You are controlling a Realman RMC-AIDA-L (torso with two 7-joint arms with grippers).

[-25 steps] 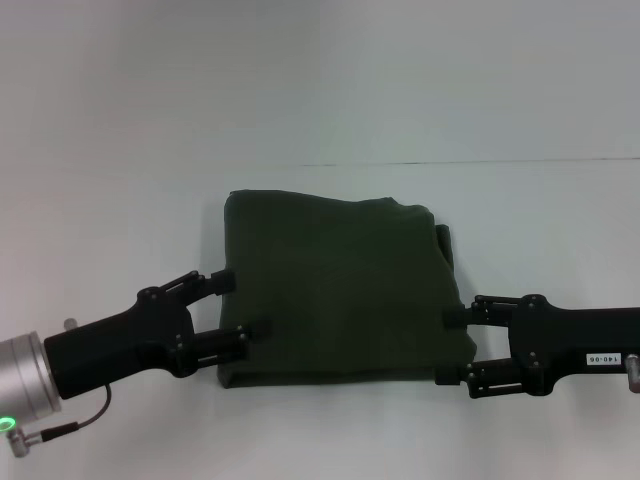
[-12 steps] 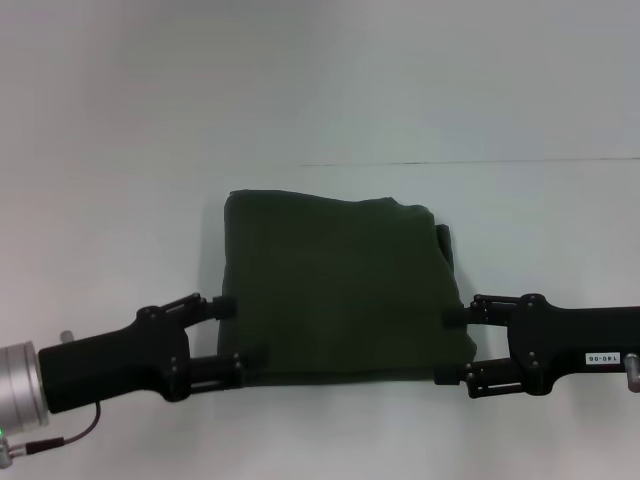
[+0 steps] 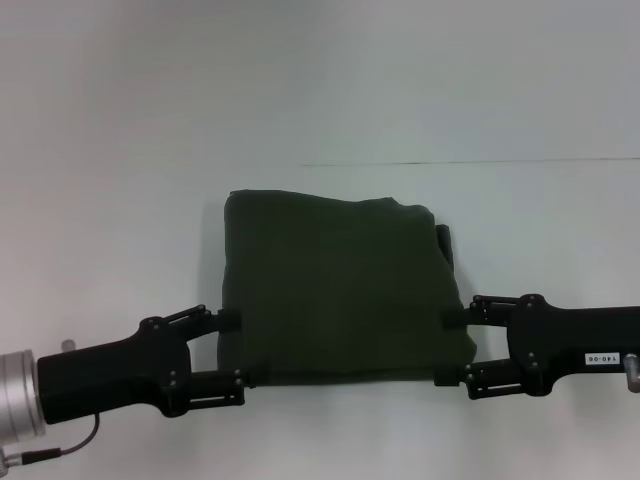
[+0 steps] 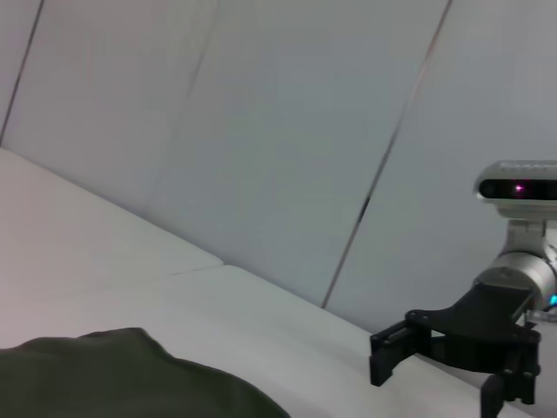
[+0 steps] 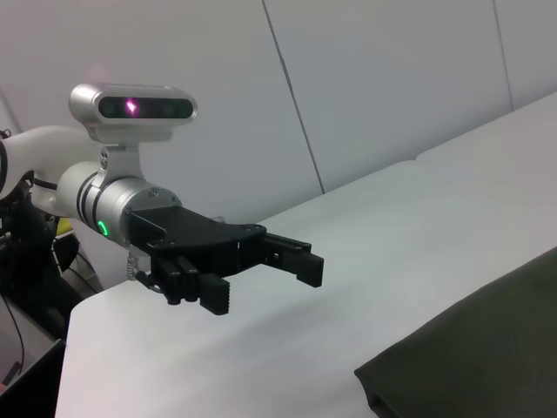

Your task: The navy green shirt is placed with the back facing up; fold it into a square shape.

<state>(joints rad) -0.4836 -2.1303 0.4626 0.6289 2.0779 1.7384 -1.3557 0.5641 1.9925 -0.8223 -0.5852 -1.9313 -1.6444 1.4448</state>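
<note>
The navy green shirt (image 3: 340, 300) lies folded into a rough square in the middle of the white table (image 3: 120, 220), plain side up. My left gripper (image 3: 235, 349) is open at the shirt's near left corner, one finger by the left edge and one by the front edge. My right gripper (image 3: 447, 348) is open at the near right corner in the same way. The left wrist view shows a strip of shirt (image 4: 113, 383) and the right gripper (image 4: 435, 387) beyond it. The right wrist view shows the shirt's corner (image 5: 487, 357) and the open left gripper (image 5: 264, 283) above the table.
The tabletop goes on past a thin seam behind the shirt. Bare white tabletop lies on both sides of the shirt and in front of it. Dark equipment and cables (image 5: 26, 261) stand beyond the table's left end.
My left gripper has moved back toward the near edge, from beside the shirt's left edge to its near left corner. The right arm and the shirt have not moved.
</note>
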